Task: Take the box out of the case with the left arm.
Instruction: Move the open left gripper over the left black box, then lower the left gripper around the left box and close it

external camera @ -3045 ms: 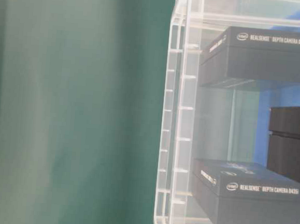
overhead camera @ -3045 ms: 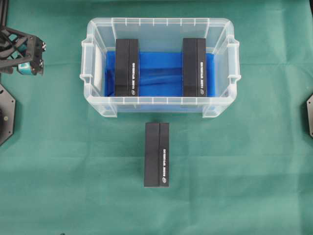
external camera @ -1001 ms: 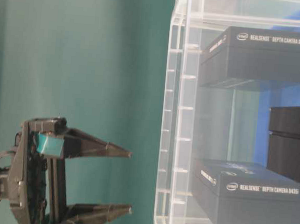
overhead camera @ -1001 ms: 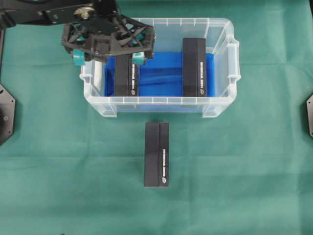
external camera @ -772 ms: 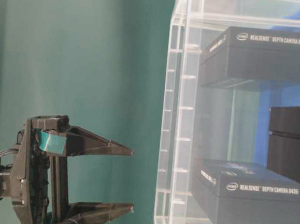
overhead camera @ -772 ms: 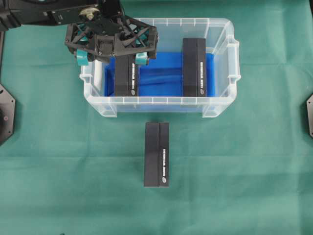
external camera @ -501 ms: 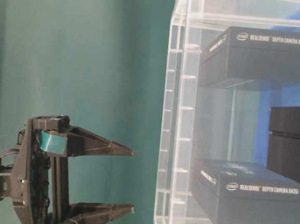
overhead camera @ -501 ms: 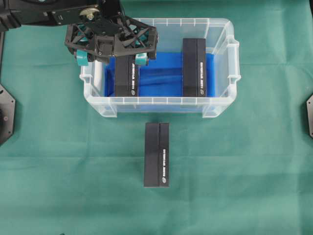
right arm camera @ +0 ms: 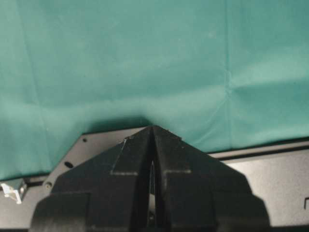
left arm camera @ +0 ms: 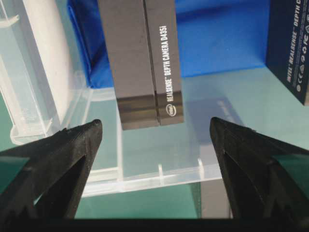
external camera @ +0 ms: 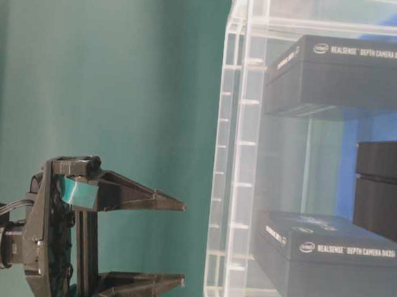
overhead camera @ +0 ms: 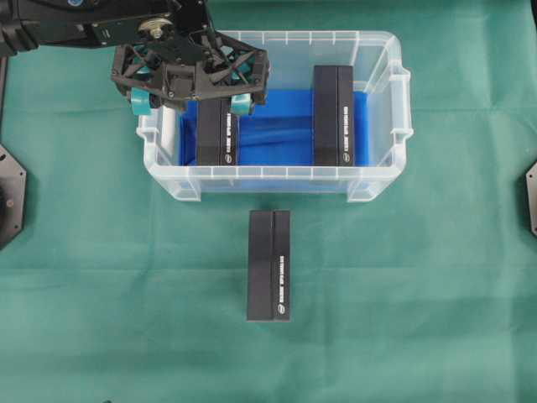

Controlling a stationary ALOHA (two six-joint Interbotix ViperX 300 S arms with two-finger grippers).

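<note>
Over case (overhead camera: 382, 117): left gripper (overhead camera: 191, 102) hovering, fingers spread wide, holding nothing
Below it: box (overhead camera: 217, 128) lying inside
Right gripper (right arm camera: 152, 145): resting pressed together

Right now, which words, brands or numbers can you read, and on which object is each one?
"REALSENSE DEPTH CAMERA D435i", with a small round logo: left box in the case.
"REALSENSE DEPTH CAMERA D435i": right box in the case.
Box on the cloth: white print, too small to read.

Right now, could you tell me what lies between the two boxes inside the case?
Only the bare blue lining separates the left box from the right box in the case, as the overhead view shows.
</note>
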